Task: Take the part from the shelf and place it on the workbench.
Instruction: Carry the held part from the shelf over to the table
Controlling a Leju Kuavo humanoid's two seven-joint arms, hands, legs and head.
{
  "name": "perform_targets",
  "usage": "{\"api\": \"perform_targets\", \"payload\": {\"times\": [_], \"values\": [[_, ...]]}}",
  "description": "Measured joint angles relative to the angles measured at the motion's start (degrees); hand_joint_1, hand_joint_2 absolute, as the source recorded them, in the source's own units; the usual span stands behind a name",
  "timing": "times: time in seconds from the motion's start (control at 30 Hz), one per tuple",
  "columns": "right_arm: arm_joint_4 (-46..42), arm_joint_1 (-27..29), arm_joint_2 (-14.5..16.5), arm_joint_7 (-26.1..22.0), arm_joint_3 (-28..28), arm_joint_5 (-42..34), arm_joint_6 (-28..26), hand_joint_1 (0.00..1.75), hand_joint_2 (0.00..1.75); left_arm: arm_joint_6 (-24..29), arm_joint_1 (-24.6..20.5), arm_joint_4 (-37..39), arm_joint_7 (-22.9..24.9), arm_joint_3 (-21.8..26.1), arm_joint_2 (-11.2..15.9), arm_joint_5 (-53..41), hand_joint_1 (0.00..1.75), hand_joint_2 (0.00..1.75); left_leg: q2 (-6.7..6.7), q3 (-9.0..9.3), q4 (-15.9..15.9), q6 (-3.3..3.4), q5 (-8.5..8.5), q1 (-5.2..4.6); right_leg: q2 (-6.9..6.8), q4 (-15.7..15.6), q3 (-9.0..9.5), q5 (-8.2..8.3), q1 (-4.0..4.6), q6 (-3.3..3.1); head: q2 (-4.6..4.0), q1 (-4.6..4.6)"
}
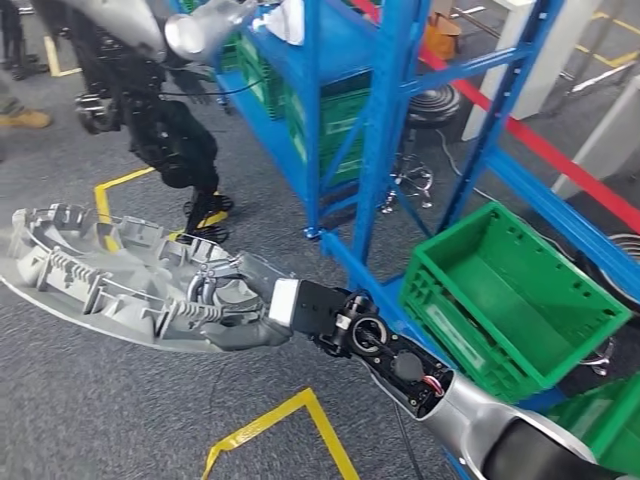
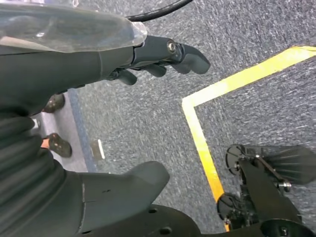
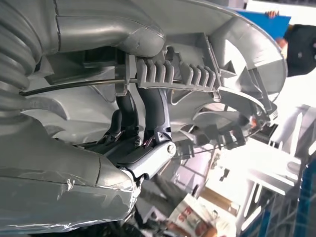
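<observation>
— Where's the part (image 1: 113, 275) now?

— Off the blue shelf (image 1: 355, 110), out over the carpet. The right hand (image 1: 234, 305) has its fingers (image 3: 154, 106) curled round an inner rib.

— And the left hand (image 2: 123, 59)?

— Fingers loosely apart, holding nothing. I'd carry that wide casting level and slowly; one-handed, it could twist.

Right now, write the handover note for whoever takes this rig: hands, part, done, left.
Right hand: grips the grey ribbed part, fingers hooked through its ribbing; part is carried above the carpet, off the blue shelf.
Left hand: holds nothing, fingers apart, hanging over the floor by the yellow tape.
Done: part taken from shelf.
Left: carry it to the workbench and set it down. Green crate sits beside the right arm.
</observation>
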Motion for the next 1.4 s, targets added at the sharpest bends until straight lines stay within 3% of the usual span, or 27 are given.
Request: {"api": "perform_targets", "payload": {"times": [0.03, 0.1, 0.17, 0.2, 0.23, 0.27, 0.3, 0.37, 0.4, 0.47, 0.53, 0.6, 0.67, 0.73, 0.77, 0.8, 0.87, 0.93, 0.97, 1.03, 1.1, 1.17, 1.23, 1.27, 1.3, 1.33, 1.4], "values": [[-0.01, -0.05, 0.00, 0.00, 0.04, 0.00, 0.00, 1.75, 1.75, 0.00, 0.08, 0.00, -0.02, 0.00, -0.01, -0.01, 0.00, 1.75, -0.61, 0.06, -0.09, 0.32, 0.01, 0.02, 0.17, 0.26, 0.09, -0.38, -0.16, 0.33, 0.00, 0.08], [-0.05, -0.14, -0.01, -0.01, 0.07, 0.00, 0.00, 1.75, 1.75, 0.00, 0.10, 0.00, -0.03, 0.00, -0.02, -0.01, 0.00, 1.75, -1.79, 0.26, -0.34, 0.99, 0.11, 0.22, 2.48, 3.56, -1.12, -2.64, -0.50, 0.82, 0.00, 0.33], [-0.05, -0.15, -0.03, -0.03, 0.07, 0.00, 0.00, 1.75, 1.75, 0.00, 0.03, 0.00, -0.05, 0.01, -0.03, 0.01, 0.00, 1.75, -2.98, 0.33, -0.39, 1.41, 0.11, 0.22, 5.31, 11.52, -4.89, -6.48, -0.63, 0.99, 0.00, 0.87], [-0.03, -0.10, -0.04, -0.03, 0.08, 0.00, 0.01, 1.75, 1.75, 0.00, -0.01, 0.00, -0.08, 0.02, -0.02, 0.03, 0.00, 1.75, -3.71, 0.34, -0.37, 1.50, 0.11, 0.18, 5.88, 15.51, -6.95, -7.88, -0.62, 1.01, 0.00, 1.12], [-0.01, -0.05, -0.05, -0.03, 0.09, 0.00, 0.07, 1.75, 1.75, 0.00, -0.01, 0.00, -0.12, 0.02, -0.02, 0.07, 0.00, 1.75, -4.50, 0.36, -0.35, 1.51, 0.10, 0.14, 6.13, 17.88, -8.32, -8.25, -0.62, 1.00, 0.00, 1.26], [0.02, -0.02, -0.06, -0.05, 0.09, 0.00, 0.16, 1.75, 1.75, 0.00, -0.01, 0.00, -0.15, 0.02, -0.01, 0.16, 0.00, 1.75, -5.32, 0.40, -0.32, 1.51, 0.09, 0.14, 6.25, 17.95, -8.67, -7.43, -0.63, 0.91, 0.00, 1.33], [0.04, -0.04, -0.07, -0.09, 0.10, 0.00, 0.32, 1.75, 1.75, 0.00, 0.00, 0.00, -0.17, 0.02, -0.01, 0.28, 0.00, 1.75, -6.17, 0.46, -0.25, 1.49, 0.07, 0.17, 6.48, 15.65, -7.91, -5.54, -0.64, 0.77, 0.00, 1.40], [0.11, -0.19, -0.07, -0.28, 0.17, 0.00, 0.83, 1.75, 1.75, 0.00, 0.01, 0.00, -0.16, 0.02, -0.08, 0.62, 0.00, 1.75, -7.78, 0.44, -0.04, 1.31, 0.01, 0.24, 8.87, 7.58, -4.68, -1.01, -0.78, 0.32, 0.00, 1.60], [0.15, -0.29, -0.06, -0.42, 0.22, -0.01, 1.10, 1.75, 1.75, 0.02, -0.03, 0.00, -0.11, 0.02, -0.13, 0.78, 0.00, 1.75, -8.54, 0.26, 0.13, 1.10, 0.02, 0.28, 10.35, 4.15, -3.32, 0.35, -0.90, 0.15, 0.00, 1.57], [0.26, -0.39, -0.04, -0.62, 0.35, -0.01, 1.48, 1.75, 1.75, 0.10, -0.06, 0.00, 0.05, 0.02, -0.24, 0.97, 0.00, 1.75, -9.93, -0.29, 0.17, 0.40, 0.24, 0.52, 11.97, 1.39, -2.26, 0.88, -0.87, -0.16, 0.00, 1.46], [0.30, -0.45, 0.02, -0.68, 0.42, 0.00, 1.58, 1.75, 1.75, 0.16, 0.14, 0.00, 0.18, 0.02, -0.22, 0.93, 0.00, 1.75, -10.66, -0.59, -0.08, -0.37, 0.53, 0.76, 10.58, 0.74, -1.88, 1.04, -0.81, -0.65, 0.00, 1.40], [0.41, -0.60, 0.12, -0.73, 0.45, 0.00, 1.60, 1.75, 1.75, 0.17, 0.29, 0.00, 0.25, 0.01, -0.24, 0.86, 0.00, 1.75, -8.01, -1.68, 2.11, -0.84, -0.85, 0.57, 8.89, -0.11, -1.30, 1.43, -0.93, -1.29, 0.00, 0.83], [0.62, -0.68, 0.18, -0.80, 0.49, 0.00, 1.60, 1.75, 1.75, 0.17, 0.12, 0.00, 0.28, 0.00, -0.30, 0.84, 0.00, 1.75, -4.34, -5.01, 8.98, -1.19, -4.38, 0.41, 7.13, -0.45, -1.08, 1.55, -0.77, -1.65, 0.00, 0.05], [0.86, -0.69, 0.18, -0.87, 0.51, 0.00, 1.60, 1.75, 1.75, 0.17, 0.03, 0.00, 0.30, 0.00, -0.32, 0.84, 0.00, 1.75, -3.13, -8.31, 15.62, -1.52, -6.79, 0.49, 5.26, -0.44, -1.10, 1.46, -0.57, -1.79, 0.00, -0.22], [0.97, -0.68, 0.18, -0.90, 0.51, 0.00, 1.60, 1.75, 1.75, 0.17, 0.08, 0.00, 0.30, 0.00, -0.32, 0.85, 0.00, 1.75, -2.87, -8.55, 16.24, -1.63, -6.56, 0.55, 4.41, -0.43, -1.11, 1.37, -0.54, -1.80, 0.00, -0.30], [1.04, -0.69, 0.18, -0.94, 0.52, 0.00, 1.60, 1.75, 1.75, 0.17, 0.14, 0.00, 0.30, 0.00, -0.32, 0.85, 0.00, 1.75, -2.56, -7.61, 14.62, -1.69, -5.43, 0.63, 3.65, -0.42, -1.08, 1.29, -0.53, -1.74, 0.00, -0.38], [1.10, -0.71, 0.18, -1.01, 0.55, 0.00, 1.70, 1.75, 1.75, 0.17, 0.14, 0.00, 0.25, 0.01, -0.32, 0.88, 0.00, 1.75, -0.42, -3.15, 6.61, -1.71, -2.20, 0.66, 2.40, -0.26, -0.96, 0.96, -0.43, -1.40, 0.00, -0.55], [1.13, -0.82, 0.19, -1.04, 0.63, 0.00, 1.90, 1.75, 1.75, 0.17, -0.01, 0.00, 0.10, 0.02, -0.33, 0.91, 0.00, 1.75, 1.39, -0.07, 0.92, -1.17, -0.53, 0.42, 1.38, 0.02, -0.84, 0.53, -0.11, -0.81, 0.00, -0.49], [1.15, -0.89, 0.20, -1.04, 0.69, -0.01, 1.98, 1.75, 1.75, 0.17, -0.06, 0.00, 0.03, 0.02, -0.34, 0.93, 0.00, 1.75, 1.46, 0.24, 0.17, -0.75, -0.50, 0.23, 0.89, 0.08, -0.75, 0.35, 0.05, -0.51, 0.00, -0.33], [1.20, -1.07, 0.25, -1.05, 0.79, -0.02, 2.11, 1.75, 1.75, 0.19, 0.01, 0.00, -0.07, 0.02, -0.33, 1.05, 0.00, 1.75, 0.07, 0.18, 0.11, 0.12, -0.41, 0.11, 0.20, 0.16, -0.50, -0.03, -0.08, 0.11, 0.00, 0.04], [1.21, -1.28, 0.35, -1.07, 0.84, -0.05, 2.37, 1.75, 1.75, 0.26, 0.05, 0.00, -0.06, 0.02, -0.34, 1.28, 0.00, 1.75, -1.14, 0.30, -0.13, 0.82, -0.27, 0.20, 2.03, 2.21, -1.15, -1.64, -0.42, 0.68, 0.00, 0.23], [1.36, -1.42, 0.41, -1.18, 0.90, -0.13, 2.75, 1.75, 1.75, 0.48, -0.01, 0.00, 0.06, 0.03, -0.36, 1.61, 0.00, 1.75, -2.28, 0.38, -0.24, 1.33, -0.19, 0.23, 4.96, 9.09, -4.29, -5.23, -0.59, 0.91, 0.00, 0.71], [1.69, -1.45, 0.40, -1.32, 1.03, -0.22, 3.10, 1.75, 1.75, 0.69, -0.04, 0.00, 0.19, 0.04, -0.34, 1.91, 0.00, 1.75, -3.70, 0.40, -0.22, 1.57, -0.19, 0.10, 6.00, 16.83, -8.23, -7.92, -0.59, 0.87, 0.00, 1.15], [1.89, -1.45, 0.41, -1.35, 1.10, -0.26, 3.22, 1.75, 1.75, 0.74, -0.04, 0.00, 0.21, 0.04, -0.34, 1.99, 0.00, 1.75, -4.55, 0.43, -0.19, 1.60, -0.19, 0.04, 6.16, 18.25, -9.14, -7.76, -0.59, 0.76, 0.00, 1.28], [2.03, -1.47, 0.41, -1.38, 1.16, -0.28, 3.29, 1.75, 1.75, 0.76, -0.02, 0.00, 0.24, 0.04, -0.34, 2.04, 0.00, 1.75, -5.41, 0.48, -0.15, 1.60, -0.19, 0.00, 6.35, 17.28, -8.95, -6.47, -0.58, 0.55, 0.00, 1.34], [2.13, -1.51, 0.43, -1.38, 1.20, -0.28, 3.34, 1.75, 1.75, 0.76, -0.01, 0.00, 0.24, 0.04, -0.37, 2.07, 0.00, 1.75, -6.29, 0.56, -0.11, 1.58, -0.20, 0.00, 6.82, 14.03, -7.67, -4.26, -0.56, 0.25, 0.00, 1.43], [2.19, -1.69, 0.49, -1.39, 1.28, -0.28, 3.44, 1.75, 1.75, 0.76, -0.01, 0.00, 0.16, 0.04, -0.53, 2.05, 0.00, 1.75, -7.87, 0.52, 0.01, 1.46, -0.21, 0.03, 9.29, 5.72, -4.23, -0.12, -0.59, -0.43, 0.00, 1.55]]}}
